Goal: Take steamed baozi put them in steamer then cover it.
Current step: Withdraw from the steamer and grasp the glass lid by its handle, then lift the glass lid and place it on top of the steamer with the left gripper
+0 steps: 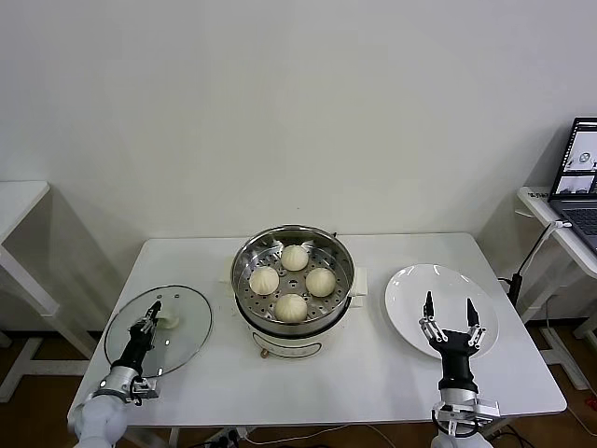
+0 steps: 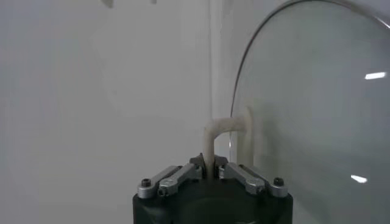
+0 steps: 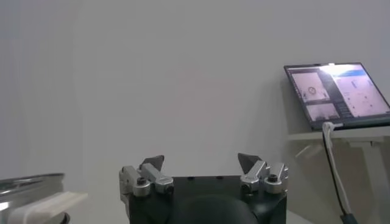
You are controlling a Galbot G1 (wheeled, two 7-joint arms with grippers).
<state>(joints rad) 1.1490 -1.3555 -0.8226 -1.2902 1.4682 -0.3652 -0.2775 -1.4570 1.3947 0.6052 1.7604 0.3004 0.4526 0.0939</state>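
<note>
Steamer (image 1: 293, 280) sits mid-bench (image 1: 373, 373) — shiny steel pot on a cream-white base, perforated tray showing inside, uncovered. You have all four steamed baozi (image 1: 292, 306) in it already: cream-white, round, pleated tops, spaced in a diamond on the tray, none touching another.

Cover (image 1: 159, 329) lies on the bench to the robot's left of the steamer, well apart from it — clear glass disc, metal rim, white handle (image 1: 169, 320) at centre. Your left gripper (image 1: 152, 314) is down on that cover, fingers pinched together on the white handle; the left wrist view shows the handle (image 2: 220, 137) as a pale arched loop rising straight out from between the closed fingers (image 2: 183, 175), with the glass of the cover (image 2: 317, 109) curving off beside it.

White plate (image 1: 441, 305) lies on the other side of the steamer, bare. Your right gripper (image 1: 448, 317) hangs over the plate's near part, fingers spread wide and holding nothing; the right wrist view shows both fingertips (image 3: 153, 163) apart.

A laptop (image 1: 580, 177) stands on a side table beyond the plate, screen lit.
</note>
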